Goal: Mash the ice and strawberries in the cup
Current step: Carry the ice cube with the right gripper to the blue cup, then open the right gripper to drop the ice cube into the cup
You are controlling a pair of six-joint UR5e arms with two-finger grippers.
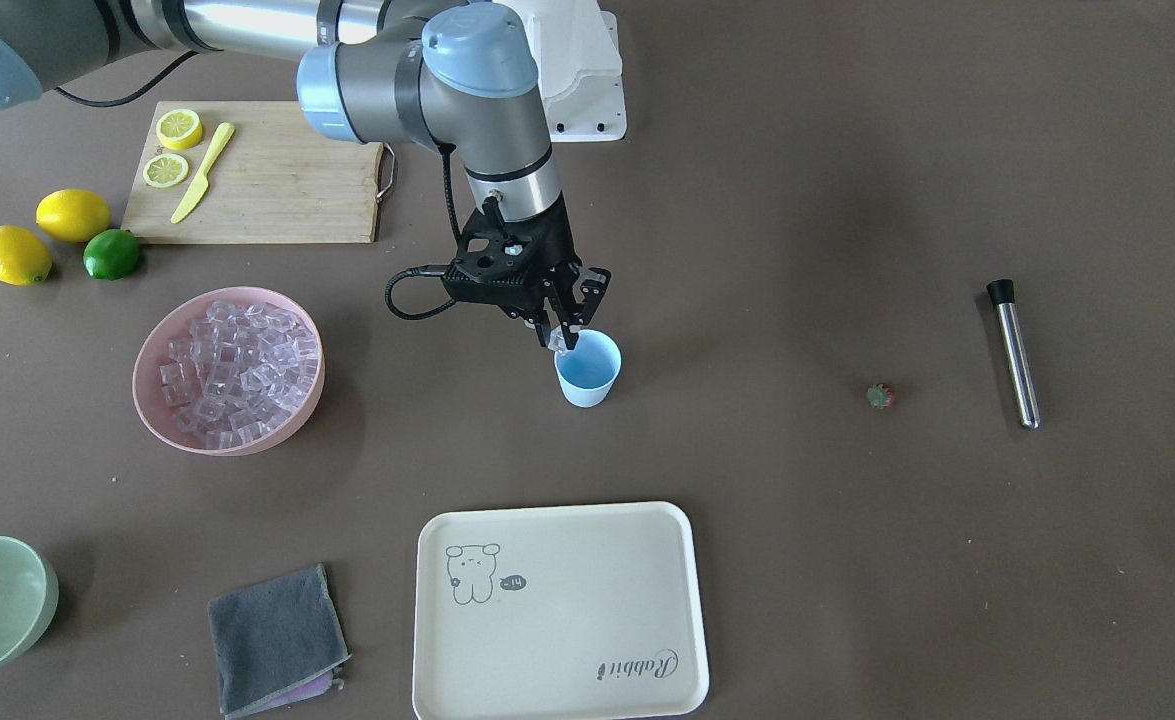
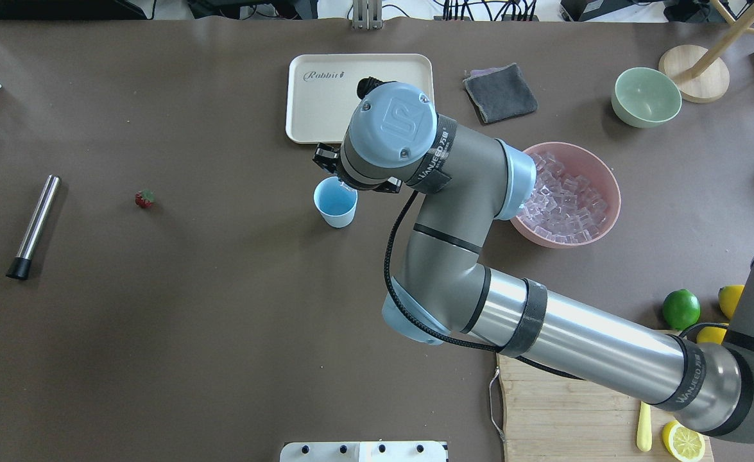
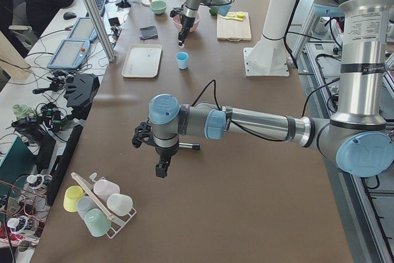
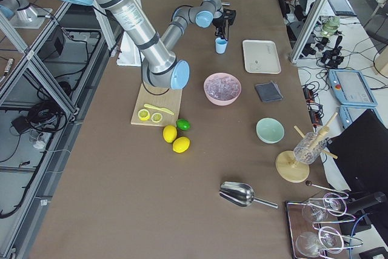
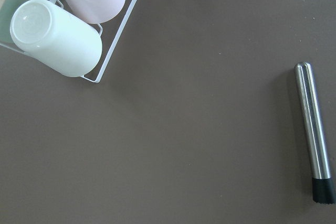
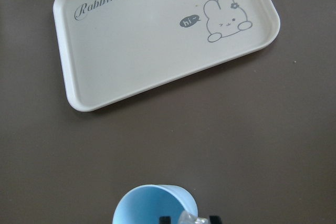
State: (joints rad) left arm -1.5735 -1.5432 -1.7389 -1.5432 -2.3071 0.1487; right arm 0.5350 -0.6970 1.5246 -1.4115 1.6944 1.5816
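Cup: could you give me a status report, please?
Right gripper shut on ice cube over cup. Left gripper unclear. Strawberry on table. Nothing obstructing.

Soft, even light is filling every view.
Faint shadows are spreading beside the cup (image 1: 588,368) and the pink bowl (image 1: 230,370); glare is streaking the metal rod (image 1: 1015,355) at right.

Smooth plastic cup (image 1: 587,368), matt table (image 1: 847,560)
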